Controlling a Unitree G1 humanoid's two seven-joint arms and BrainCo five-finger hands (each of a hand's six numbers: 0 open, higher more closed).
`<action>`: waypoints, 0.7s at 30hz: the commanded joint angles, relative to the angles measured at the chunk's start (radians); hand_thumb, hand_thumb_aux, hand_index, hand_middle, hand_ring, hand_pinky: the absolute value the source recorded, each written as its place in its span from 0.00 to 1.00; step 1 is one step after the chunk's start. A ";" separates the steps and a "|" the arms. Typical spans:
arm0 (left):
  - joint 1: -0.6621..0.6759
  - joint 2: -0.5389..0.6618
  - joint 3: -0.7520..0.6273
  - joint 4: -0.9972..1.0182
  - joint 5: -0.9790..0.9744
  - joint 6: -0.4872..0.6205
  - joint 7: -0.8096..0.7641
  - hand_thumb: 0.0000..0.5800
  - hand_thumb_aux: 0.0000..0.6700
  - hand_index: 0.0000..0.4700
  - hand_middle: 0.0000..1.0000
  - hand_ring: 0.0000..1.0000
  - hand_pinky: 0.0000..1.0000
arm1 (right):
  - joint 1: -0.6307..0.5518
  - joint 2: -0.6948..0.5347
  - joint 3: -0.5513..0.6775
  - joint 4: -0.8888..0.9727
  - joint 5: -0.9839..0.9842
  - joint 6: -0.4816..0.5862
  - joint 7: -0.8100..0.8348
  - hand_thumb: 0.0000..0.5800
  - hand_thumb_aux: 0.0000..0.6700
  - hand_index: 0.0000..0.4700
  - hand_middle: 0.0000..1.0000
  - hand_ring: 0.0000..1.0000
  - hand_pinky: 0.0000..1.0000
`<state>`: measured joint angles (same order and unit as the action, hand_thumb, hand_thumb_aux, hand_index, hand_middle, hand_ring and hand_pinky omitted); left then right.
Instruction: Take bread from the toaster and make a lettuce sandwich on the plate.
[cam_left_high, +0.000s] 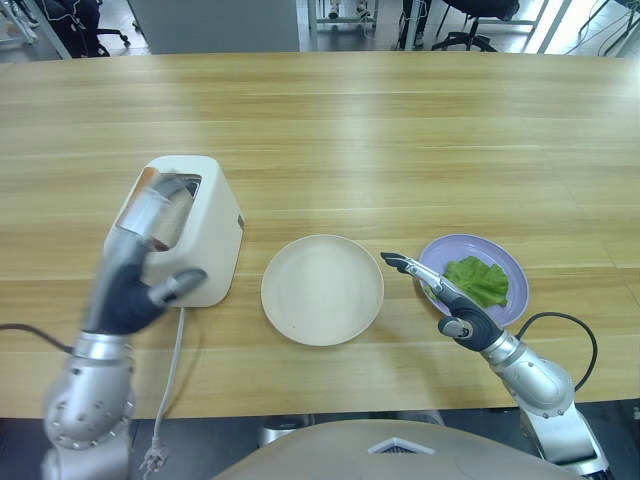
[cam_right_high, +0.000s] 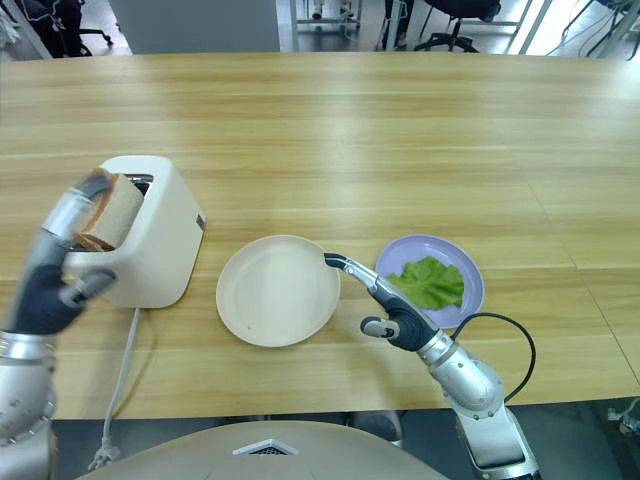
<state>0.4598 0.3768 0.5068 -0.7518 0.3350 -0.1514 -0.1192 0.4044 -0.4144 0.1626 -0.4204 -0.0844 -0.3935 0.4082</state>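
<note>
Right eye view showed the bread (cam_right_high: 112, 213) sticking up out of the toaster (cam_right_high: 160, 255), at its left top edge, beside the spread fingers of the left hand (cam_right_high: 55, 268), which sat against the toaster's left side. Right of the toaster lay the cream plate (cam_right_high: 278, 325). Farther right of the toaster, the right hand (cam_right_high: 388, 303) hovered with its fingers stretched apart, holding nothing, its fingertips at the cream plate's right rim. Farthest from the toaster, the lettuce (cam_right_high: 432, 281) rested on a purple plate (cam_right_high: 472, 300).
</note>
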 joint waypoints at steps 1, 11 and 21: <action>-0.049 0.082 0.132 0.128 0.172 0.067 0.061 0.00 0.00 0.00 0.00 0.00 0.00 | 0.011 0.002 0.005 -0.010 0.005 0.013 0.001 0.00 0.00 0.00 0.00 0.00 0.00; -0.176 0.233 -0.036 0.545 0.431 0.189 0.114 0.00 0.00 0.00 0.00 0.00 0.00 | 0.045 0.011 0.040 -0.079 0.010 0.030 0.002 0.00 0.00 0.00 0.00 0.00 0.00; -0.300 0.261 -0.178 0.725 0.430 0.224 0.153 0.00 0.00 0.00 0.00 0.00 0.00 | 0.051 0.013 0.043 -0.121 0.026 0.054 0.001 0.00 0.00 0.00 0.00 0.00 0.00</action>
<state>0.1648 0.6251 0.3697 -0.0766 0.7476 0.0560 0.0360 0.4531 -0.3987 0.2048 -0.5194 -0.0645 -0.3564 0.4058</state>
